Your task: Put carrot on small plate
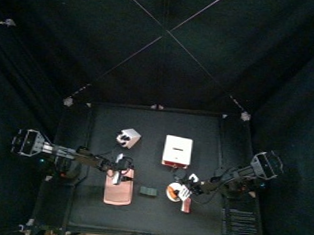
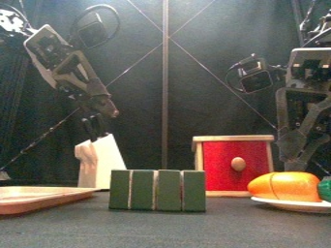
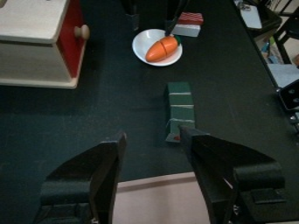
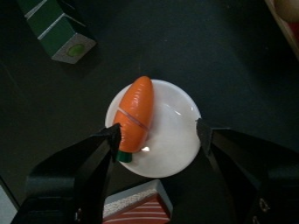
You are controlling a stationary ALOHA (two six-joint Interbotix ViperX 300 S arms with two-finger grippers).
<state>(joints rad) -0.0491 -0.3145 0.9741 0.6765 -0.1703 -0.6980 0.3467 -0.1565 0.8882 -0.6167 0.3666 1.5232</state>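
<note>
Lying on the small plate (image 4: 163, 131), the carrot (image 4: 135, 116) sat at five o'clock on the table (image 1: 153, 124). Right gripper (image 4: 158, 140) hung spread wide above it. Left gripper (image 3: 152, 144) was spread too.

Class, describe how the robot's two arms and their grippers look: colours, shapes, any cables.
Both arms are black, jointed metal links with thin dark cables looped at the upper joints. The left gripper and right gripper each have two broad, matte black jaws with rounded outer edges. No markings are visible.
</note>
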